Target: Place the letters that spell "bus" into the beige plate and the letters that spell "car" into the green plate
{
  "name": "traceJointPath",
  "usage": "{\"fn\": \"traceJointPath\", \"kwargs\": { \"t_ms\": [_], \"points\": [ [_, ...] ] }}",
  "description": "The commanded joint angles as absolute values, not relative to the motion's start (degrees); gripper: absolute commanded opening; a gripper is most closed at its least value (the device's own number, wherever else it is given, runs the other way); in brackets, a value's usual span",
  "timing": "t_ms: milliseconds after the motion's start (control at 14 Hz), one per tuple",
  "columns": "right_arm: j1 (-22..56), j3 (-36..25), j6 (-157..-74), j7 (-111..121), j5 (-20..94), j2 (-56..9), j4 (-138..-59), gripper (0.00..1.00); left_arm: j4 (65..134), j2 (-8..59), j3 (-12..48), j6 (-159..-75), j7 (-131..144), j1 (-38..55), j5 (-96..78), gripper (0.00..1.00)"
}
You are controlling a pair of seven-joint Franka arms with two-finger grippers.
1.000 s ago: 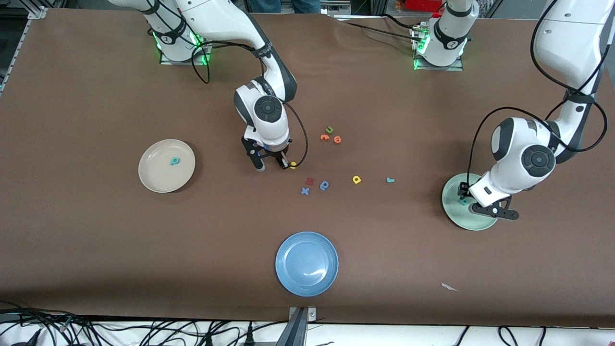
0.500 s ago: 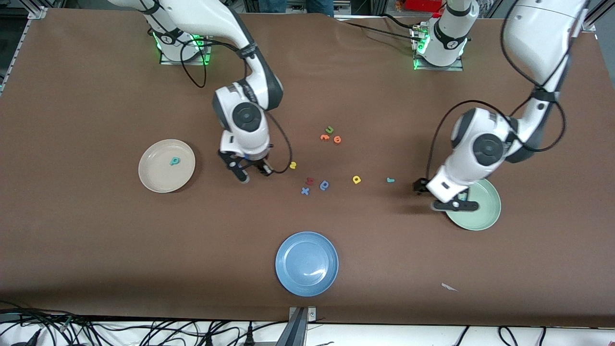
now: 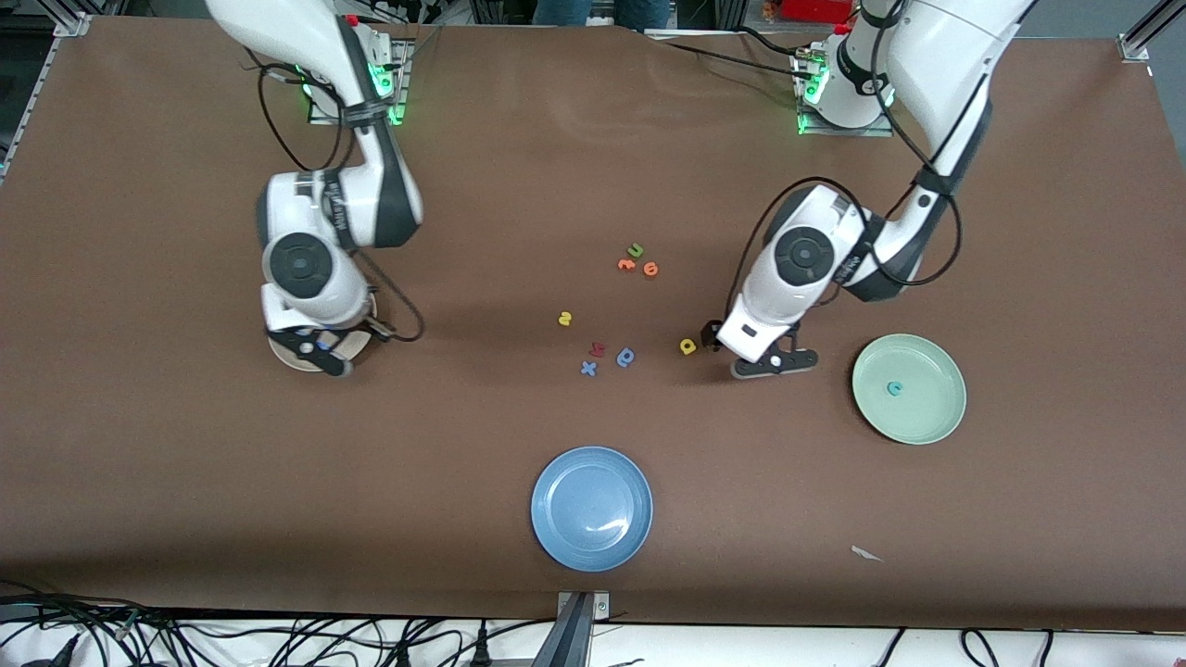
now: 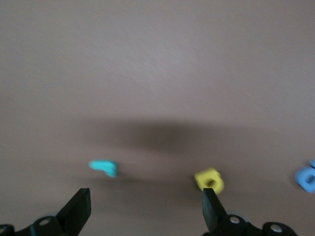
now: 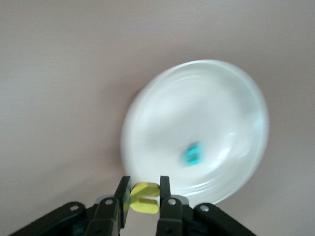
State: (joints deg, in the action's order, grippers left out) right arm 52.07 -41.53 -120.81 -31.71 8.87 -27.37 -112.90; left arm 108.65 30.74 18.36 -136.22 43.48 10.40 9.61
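Note:
My right gripper [image 5: 144, 191] is shut on the yellow "u" [image 5: 145, 198] above the rim of the beige plate [image 5: 162, 108], where the teal "b" [image 5: 193, 153] lies. In the front view that gripper [image 3: 320, 352] covers most of the beige plate [image 3: 281, 353]. My left gripper [image 4: 145, 201] hangs open over the table, with the teal "r" [image 4: 104, 168] and the yellow "a" [image 4: 209, 180] just ahead of its fingers. From the front, the left gripper [image 3: 744, 350] stands beside the yellow "a" [image 3: 687, 346]. The green plate [image 3: 936, 408] holds the teal "c" [image 3: 894, 388]. The yellow "s" [image 3: 564, 319] lies mid-table.
Near the "s" lie a red letter [image 3: 598, 349], a blue "x" [image 3: 588, 369] and a darker blue looped letter [image 3: 625, 357]. A green "u" [image 3: 635, 249] and two orange letters [image 3: 626, 265] lie farther from the camera. A blue plate [image 3: 591, 508] sits nearest it.
The right arm carried the yellow "u" from mid-table to over the beige plate. The left arm left the "c" in the green plate, opened, and moved over the "r" and "a".

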Motion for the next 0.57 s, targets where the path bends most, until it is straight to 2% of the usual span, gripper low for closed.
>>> {"fn": "traceJointPath", "kwargs": {
  "t_ms": [0,286,357,429,500],
  "points": [
    [52.3,-45.52,-121.9,-19.37,10.63,-24.52,-120.48,0.05,103.38,34.79,18.11,-135.53,45.52,11.95,6.51,0.98],
    [47.9,-45.09,-125.07,-9.77,13.96,-28.29,-122.96,0.08,100.12,38.4,18.02,-135.53,49.3,13.8,6.94,0.96],
    [47.99,-45.09,-125.07,-9.41,15.63,-29.26,-122.78,0.11,99.24,39.45,17.93,-135.53,50.7,14.76,7.12,0.96],
    [47.9,-44.91,-125.16,-8.88,16.08,-29.62,-122.7,0.22,98.36,40.42,17.58,-135.53,51.93,15.72,7.21,0.95],
    [48.07,-44.91,-125.16,-8.88,16.34,-29.79,-122.7,0.26,97.74,40.95,17.49,-135.53,52.55,15.99,7.21,0.94]
  ]
}}
